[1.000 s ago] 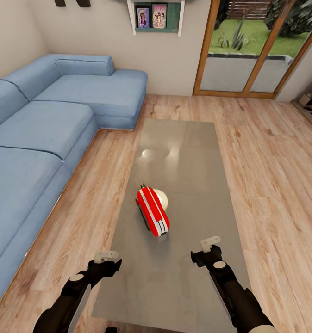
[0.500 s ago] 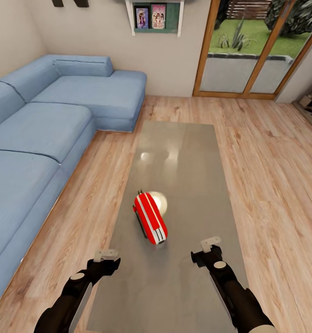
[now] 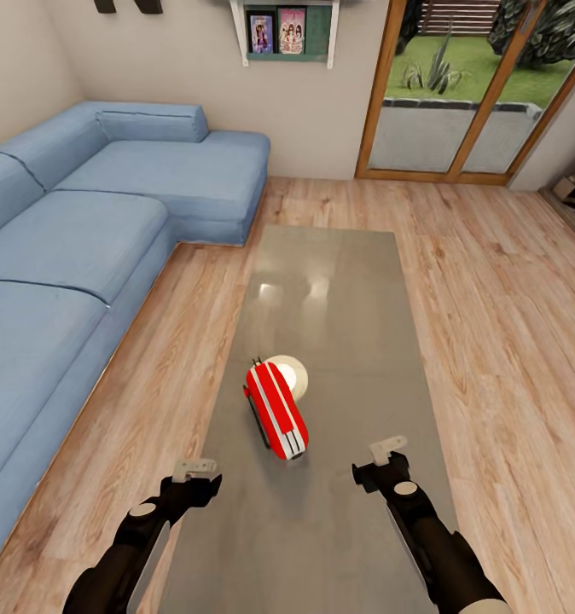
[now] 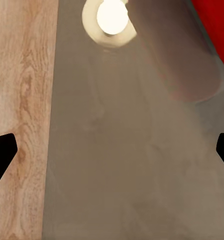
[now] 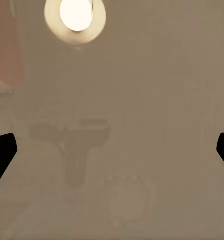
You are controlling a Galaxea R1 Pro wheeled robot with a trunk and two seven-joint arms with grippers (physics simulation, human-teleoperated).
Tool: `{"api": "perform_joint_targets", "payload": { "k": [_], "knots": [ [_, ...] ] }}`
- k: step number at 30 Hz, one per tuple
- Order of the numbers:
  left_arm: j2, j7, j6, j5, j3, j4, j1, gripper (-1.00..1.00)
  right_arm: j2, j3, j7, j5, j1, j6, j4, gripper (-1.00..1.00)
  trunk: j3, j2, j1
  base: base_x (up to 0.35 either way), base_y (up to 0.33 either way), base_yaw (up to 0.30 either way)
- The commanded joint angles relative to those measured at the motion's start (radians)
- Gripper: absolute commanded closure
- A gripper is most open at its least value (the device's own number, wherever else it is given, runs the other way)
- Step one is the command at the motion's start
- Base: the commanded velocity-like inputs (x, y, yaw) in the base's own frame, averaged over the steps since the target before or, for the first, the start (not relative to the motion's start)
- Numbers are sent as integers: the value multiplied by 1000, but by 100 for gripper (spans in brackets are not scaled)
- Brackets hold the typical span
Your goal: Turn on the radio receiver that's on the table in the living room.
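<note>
The red radio receiver (image 3: 276, 411) with white stripes lies on the glossy grey-brown table (image 3: 347, 281), near its front half, its thin black handle on the left side. A round white light reflection sits just behind it. My left gripper (image 3: 194, 471) hovers over the table's front left edge, open, short of the radio. My right gripper (image 3: 386, 449) hovers over the front right of the table, open and empty, to the right of the radio. In the left wrist view a red corner of the radio (image 4: 217, 25) shows beyond the open fingers.
A blue L-shaped sofa (image 3: 74, 247) runs along the left, with a strip of wood floor (image 3: 164, 341) between it and the table. Glass patio doors (image 3: 467, 94) stand at the back right. Open wood floor (image 3: 509, 324) lies right of the table.
The whole picture has shifted slightly, so the camera has moved; the radio now sits a little lower and further left in the view. Both arms hold the same pose.
</note>
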Motion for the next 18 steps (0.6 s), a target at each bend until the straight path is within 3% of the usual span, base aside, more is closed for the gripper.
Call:
{"api": "perform_joint_targets", "payload": {
  "k": [1, 18],
  "knots": [
    [0, 0, 0, 0, 0, 0, 0, -100, 0, 0, 0, 0, 0, 0, 0, -100, 0, 0, 0, 0, 0, 0],
    [0, 1, 3, -1, 0, -1, 0, -100, 0, 0, 0, -3, 0, 1, 0, -100, 0, 0, 0, 0, 0, 0]
  ]
}}
